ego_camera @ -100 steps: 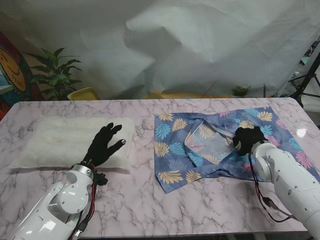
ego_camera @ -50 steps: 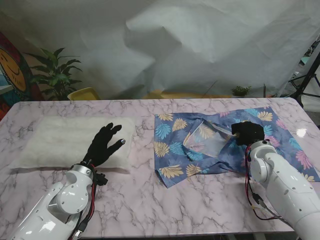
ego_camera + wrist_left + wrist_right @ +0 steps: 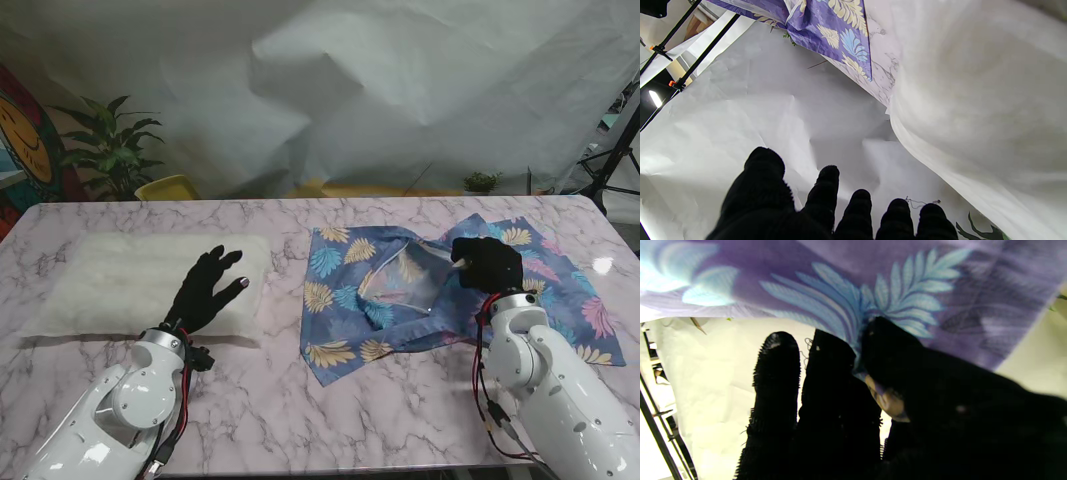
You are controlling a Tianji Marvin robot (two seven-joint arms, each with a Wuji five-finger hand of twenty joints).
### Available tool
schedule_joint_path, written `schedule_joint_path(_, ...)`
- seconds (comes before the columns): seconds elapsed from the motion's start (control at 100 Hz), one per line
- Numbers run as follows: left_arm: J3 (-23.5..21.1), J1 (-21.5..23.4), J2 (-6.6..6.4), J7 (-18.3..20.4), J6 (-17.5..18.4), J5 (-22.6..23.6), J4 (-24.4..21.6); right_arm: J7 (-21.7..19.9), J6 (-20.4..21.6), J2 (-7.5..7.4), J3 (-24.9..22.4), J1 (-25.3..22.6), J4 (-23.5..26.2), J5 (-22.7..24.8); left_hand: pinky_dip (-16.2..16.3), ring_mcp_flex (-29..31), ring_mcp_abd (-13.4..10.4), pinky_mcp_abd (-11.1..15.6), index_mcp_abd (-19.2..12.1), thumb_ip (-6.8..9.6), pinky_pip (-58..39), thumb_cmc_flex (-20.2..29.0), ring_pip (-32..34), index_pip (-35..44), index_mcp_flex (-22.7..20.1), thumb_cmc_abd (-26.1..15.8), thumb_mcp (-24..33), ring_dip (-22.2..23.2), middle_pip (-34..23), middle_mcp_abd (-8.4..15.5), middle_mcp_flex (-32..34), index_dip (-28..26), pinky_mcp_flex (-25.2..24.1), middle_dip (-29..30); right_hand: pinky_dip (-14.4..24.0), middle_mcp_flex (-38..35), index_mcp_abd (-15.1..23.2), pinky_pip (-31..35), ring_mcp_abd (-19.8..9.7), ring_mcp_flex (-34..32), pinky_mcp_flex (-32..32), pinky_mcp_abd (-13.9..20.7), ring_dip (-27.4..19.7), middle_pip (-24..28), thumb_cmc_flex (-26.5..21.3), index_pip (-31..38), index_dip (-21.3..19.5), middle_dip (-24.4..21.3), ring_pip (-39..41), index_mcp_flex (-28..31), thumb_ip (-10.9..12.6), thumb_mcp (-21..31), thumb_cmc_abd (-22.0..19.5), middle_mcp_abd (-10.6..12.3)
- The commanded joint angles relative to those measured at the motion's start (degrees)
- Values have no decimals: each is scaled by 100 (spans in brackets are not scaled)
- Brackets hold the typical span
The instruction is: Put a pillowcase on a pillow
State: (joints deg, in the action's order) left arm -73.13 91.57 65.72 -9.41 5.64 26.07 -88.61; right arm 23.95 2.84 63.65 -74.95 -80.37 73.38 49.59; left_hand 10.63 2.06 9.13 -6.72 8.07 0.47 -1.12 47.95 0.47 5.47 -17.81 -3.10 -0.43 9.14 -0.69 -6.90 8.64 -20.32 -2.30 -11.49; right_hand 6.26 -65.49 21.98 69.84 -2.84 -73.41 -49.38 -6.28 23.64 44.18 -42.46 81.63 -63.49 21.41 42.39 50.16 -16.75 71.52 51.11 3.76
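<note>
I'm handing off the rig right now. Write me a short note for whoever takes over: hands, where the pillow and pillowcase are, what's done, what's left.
Left hand: open, fingers spread, over the right end of the pillow; contact unclear.
Right hand: shut on the pillowcase, pinching a fold of it, the fabric lifted and bunched at the hand.
Pillow lies flat on the table, to the left; pillowcase lies to the right, apart from it, with marble showing between.
Done: grip on the pillowcase.
Left: find and open the mouth, feed the pillow in, pull the case over it.
</note>
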Motion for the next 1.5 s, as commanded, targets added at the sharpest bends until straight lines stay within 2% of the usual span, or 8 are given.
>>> schedule_joint_path(0.0, 33, -23, 23, 70, 45, -47, 3, 128, -80, 96, 56, -126, 144, 29, 126, -111, -41, 201, 19, -144, 28, 5, -86, -25, -76, -155, -140, -31, 84, 5, -284, -15, -18, -9, 5, -187, -45, 142, -85, -159, -80, 135, 137, 475, -359, 556, -94, 177, 272, 323, 193, 189, -70, 256)
schedule_joint_path(0.13, 88, -86, 37, 45, 156, -117, 54, 311, -330, 179, 92, -235, 426, -88, 140, -103, -71, 219, 18, -145, 21, 19, -77, -22, -88, -135, -141, -7, 67, 17, -267, -15, -14, -42, 68, -217, -58, 129, -53, -163, -78, 137, 182, 444, -337, 552, -90, 185, 323, 316, 186, 199, -55, 226)
schedule_joint_path(0.44, -98, -282, -27, 346, 281, -127, -42, -31, -687, 223, 109, -266, 757, -377, 167, -89, -164, 345, 6, -147, 11, 23, -61, -64, 9, -2, -161, 67, 43, 63, -251, 4, -7, -74, 205, -232, -85, 79, -26, -146, -66, 123, 174, 389, -351, 543, -60, 218, 306, 325, 187, 172, -60, 204)
schedule_joint_path(0.68, -658, -469, -287, 1096, 396, 759, -95, 199, -769, 339, 242, -311, 832, -705, 87, -78, -247, 434, -47, -129, 85, -559, -77, -106, 166, 548, -155, 111, 30, 203, -239, 40, 23, -118, 280, -235, -90, 54, -10, -147, -44, 93, 175, 370, -354, 545, -49, 236, 291, 318, 192, 141, -88, 202)
schedule_joint_path(0.95, -1388, -253, -504, 1696, 726, 1464, 166, 169, -840, 351, 276, -452, 1006, -756, -280, -116, -374, 512, -250, -329, 184, -1272, -181, -513, 979, 959, -190, -358, 224, 422, -327, 368, 36, 474, 375, -234, -110, 26, -12, -153, -33, 61, 190, 345, -359, 545, -38, 260, 290, 301, 198, 116, -120, 180)
schedule_joint_path(1.12, -1788, 104, -623, 2102, 873, 1916, 114, 151, -839, 357, 321, -405, 920, -799, -642, -143, -391, 527, -381, -382, 201, -1412, -219, -742, 1024, 1184, -153, -741, 287, 408, -374, 1139, 48, 1070, 414, -231, -118, 10, -4, -151, -33, 62, 191, 341, -357, 546, -35, 292, 281, 293, 198, 115, -130, 175)
schedule_joint_path(1.29, -1997, 463, -673, 2217, 967, 2333, -23, 118, -828, 377, 361, -311, 780, -949, -1054, -154, -301, 515, -342, -403, 279, -1514, -229, -877, 1012, 1181, -168, -815, 288, 245, -387, 2049, 48, 1073, 449, -227, -127, -4, 5, -153, -29, 53, 193, 334, -355, 546, -33, 317, 277, 284, 197, 117, -139, 163)
schedule_joint_path(1.49, -2039, 564, -705, 1907, 1183, 3013, 83, 66, -825, 387, 357, -307, 733, -1051, -1090, -170, -174, 432, -211, -407, 267, -1505, -231, -871, 1019, 1226, -164, -816, 291, 72, -401, 2133, 32, 1074, 497, -226, -138, -13, 14, -155, -20, 19, 197, 333, -361, 547, -31, 340, 273, 275, 198, 120, -144, 151)
